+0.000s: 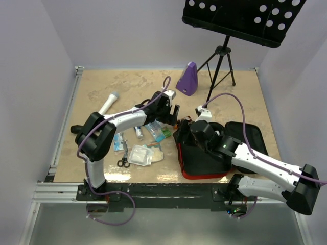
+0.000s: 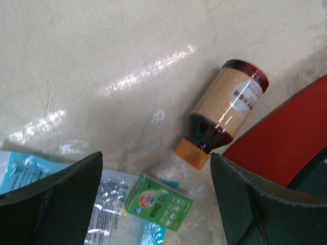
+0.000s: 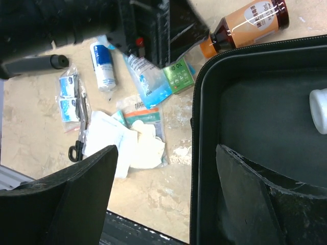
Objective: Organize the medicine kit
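Observation:
The medicine kit lies open at the table's front right, red outside with a black lining. A white bottle lies inside it. My right gripper is open and empty, and its jaws straddle the kit's left rim; it also shows in the top view. My left gripper is open and empty above a small green box, next to an amber bottle with an orange cap that lies by the kit's red edge. The left gripper also shows in the top view.
Loose items lie left of the kit: blue packets, a white tube, scissors, white gauze. A purple metronome-shaped object, a music stand and a microphone stand or lie farther back.

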